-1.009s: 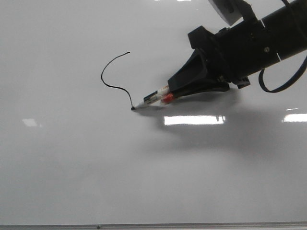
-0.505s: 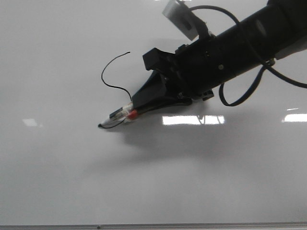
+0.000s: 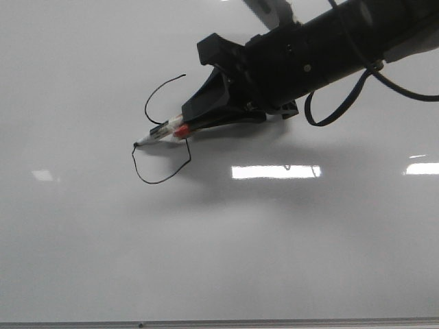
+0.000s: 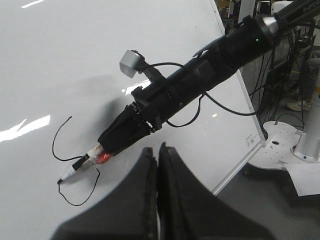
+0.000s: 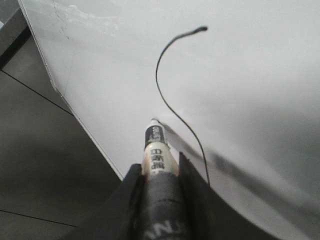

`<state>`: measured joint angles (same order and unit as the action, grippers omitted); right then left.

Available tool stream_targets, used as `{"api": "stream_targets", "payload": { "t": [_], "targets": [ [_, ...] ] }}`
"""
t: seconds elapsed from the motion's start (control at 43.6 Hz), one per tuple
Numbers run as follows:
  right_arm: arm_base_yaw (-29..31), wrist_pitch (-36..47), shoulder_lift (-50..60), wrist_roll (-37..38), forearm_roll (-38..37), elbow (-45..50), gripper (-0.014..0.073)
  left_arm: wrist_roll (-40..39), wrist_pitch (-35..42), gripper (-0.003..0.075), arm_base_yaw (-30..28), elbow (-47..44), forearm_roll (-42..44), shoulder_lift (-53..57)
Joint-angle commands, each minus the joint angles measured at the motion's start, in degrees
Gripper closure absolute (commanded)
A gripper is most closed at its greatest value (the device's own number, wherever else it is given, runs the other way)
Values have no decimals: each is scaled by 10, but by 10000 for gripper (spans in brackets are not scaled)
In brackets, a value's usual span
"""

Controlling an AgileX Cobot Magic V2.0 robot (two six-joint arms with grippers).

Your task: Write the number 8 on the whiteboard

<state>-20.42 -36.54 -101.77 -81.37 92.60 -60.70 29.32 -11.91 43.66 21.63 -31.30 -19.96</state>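
Now 1 whiteboard [image 3: 288,260], 1 unfinished number 8 [image 3: 162,179], right hand [image 3: 188,123] clamping 1 marker [image 3: 161,133], left hand [image 4: 157,165] closed, empty.

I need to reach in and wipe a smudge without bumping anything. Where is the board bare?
The whiteboard is bare across its near half, down to the edge strip, and along its left side. It is crowded top right, where the right gripper holds the marker over the number 8.

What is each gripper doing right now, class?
Left gripper: shut, holding nothing.
Right gripper: shut on the marker, its tip on the whiteboard.
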Motion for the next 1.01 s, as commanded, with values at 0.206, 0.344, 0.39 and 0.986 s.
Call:
{"api": "stream_targets", "payload": {
  "t": [0.206,0.344,0.39,0.986],
  "targets": [
    [53,-20,62,-3,4,-2,661,-6,42,741,0,15,-9,-3],
    [74,-19,83,-3,-11,6,661,-6,42,741,0,15,-9,-3],
    [80,-18,89,-3,-13,6,661,-6,42,741,0,15,-9,-3],
    [22,-7,62,1,-16,-61,659,-6,42,741,0,15,-9,-3]
  ]
}}
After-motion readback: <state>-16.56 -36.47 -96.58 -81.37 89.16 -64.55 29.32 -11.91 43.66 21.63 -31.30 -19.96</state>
